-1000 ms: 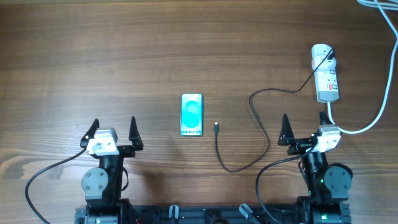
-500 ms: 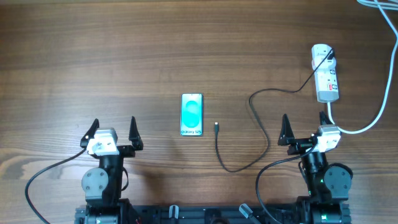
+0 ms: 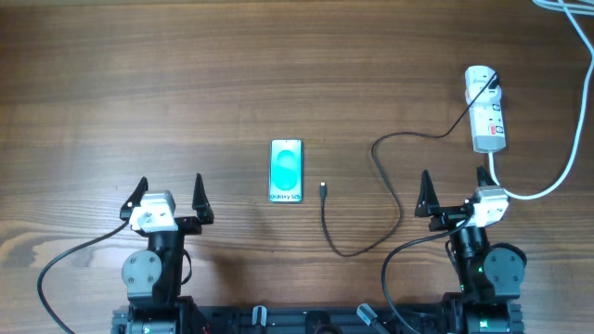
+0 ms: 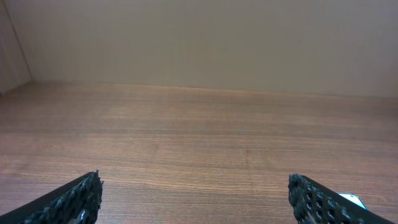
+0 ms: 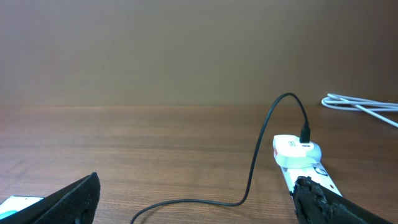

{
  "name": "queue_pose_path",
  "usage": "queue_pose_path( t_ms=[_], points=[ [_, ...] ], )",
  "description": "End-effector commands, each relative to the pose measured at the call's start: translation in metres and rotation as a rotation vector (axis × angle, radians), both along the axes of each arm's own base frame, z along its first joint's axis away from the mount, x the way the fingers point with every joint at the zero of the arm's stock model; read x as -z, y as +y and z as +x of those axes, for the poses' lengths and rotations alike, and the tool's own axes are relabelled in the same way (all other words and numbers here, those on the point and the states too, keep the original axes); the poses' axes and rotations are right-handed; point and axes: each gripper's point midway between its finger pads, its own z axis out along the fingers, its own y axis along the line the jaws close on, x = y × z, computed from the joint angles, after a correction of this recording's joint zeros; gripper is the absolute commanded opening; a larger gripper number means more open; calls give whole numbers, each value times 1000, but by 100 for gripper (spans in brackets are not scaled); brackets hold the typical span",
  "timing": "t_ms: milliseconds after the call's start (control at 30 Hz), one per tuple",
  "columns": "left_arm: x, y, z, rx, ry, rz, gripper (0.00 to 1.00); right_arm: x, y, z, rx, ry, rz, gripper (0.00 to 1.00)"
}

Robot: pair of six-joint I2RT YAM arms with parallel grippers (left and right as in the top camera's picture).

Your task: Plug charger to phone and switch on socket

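Observation:
The phone (image 3: 286,172) lies face up in the middle of the table, teal screen lit. The charger's plug tip (image 3: 323,189) rests just right of it, apart from it. Its thin black cable (image 5: 258,162) loops away and rises into the white socket (image 3: 485,121) at the far right. My left gripper (image 3: 170,186) stands open at the near left, nothing between its fingers. On the near right my right gripper (image 3: 455,181) is open too, just below the socket (image 5: 297,151). A corner of the phone (image 4: 353,200) shows beside the left gripper's (image 4: 194,183) right finger.
A thick white cord (image 3: 538,193) runs from the socket's near end past the right gripper (image 5: 198,183) and off the far right corner, and its coils (image 5: 360,104) lie at the table's right edge. Bare wooden tabletop (image 3: 186,83) surrounds the phone (image 5: 18,202).

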Motion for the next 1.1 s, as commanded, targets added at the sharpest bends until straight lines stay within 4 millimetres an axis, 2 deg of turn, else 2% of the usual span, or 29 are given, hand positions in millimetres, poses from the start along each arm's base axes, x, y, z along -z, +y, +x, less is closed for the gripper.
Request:
queue_pose_path(
  t_ms=[0,300,333,400,433,500,567,600,633,733,767,833,900,933,1067],
  points=[
    [1,-3,0,17,0,18,100,-2,-1,0,3,-9,-10,100],
    [1,-3,0,19,0,17,100,-2,-1,0,3,-9,-11,100],
    [1,-9,0,53,-1,14,100,-2,-1,0,3,-9,-11,100],
    [-4,-37,-2,211,-15,-85,100,-2,-1,0,3,-9,-11,100],
    [-7,-64,-9,363,-9,-187,100,-2,-1,0,3,-9,-11,100],
    [-14,-104,-29,617,25,-318,100,-2,-1,0,3,-9,-11,100],
    [-22,-116,-38,710,3,-310,100,-2,-1,0,3,-9,-11,100],
    [-31,-116,-39,717,-36,-297,100,-2,-1,0,3,-9,-11,100],
    [-49,-116,-41,729,-109,-297,100,-2,-1,0,3,-9,-11,100],
    [-112,-113,-58,762,-369,-284,100,-2,-1,0,3,-9,-11,100],
    [-138,-108,-67,753,-465,-306,100,-2,-1,0,3,-9,-11,100],
    [-172,-103,-80,739,-549,-309,100,-2,-1,0,3,-9,-11,100],
    [-204,-102,-87,715,-552,-262,100,-2,-1,0,3,-9,-11,100],
    [-214,-101,-86,690,-519,-248,100,-2,-1,0,3,-9,-11,100],
    [-238,-87,-68,535,-256,-258,100,-2,-1,0,3,-9,-11,100]
  ],
)
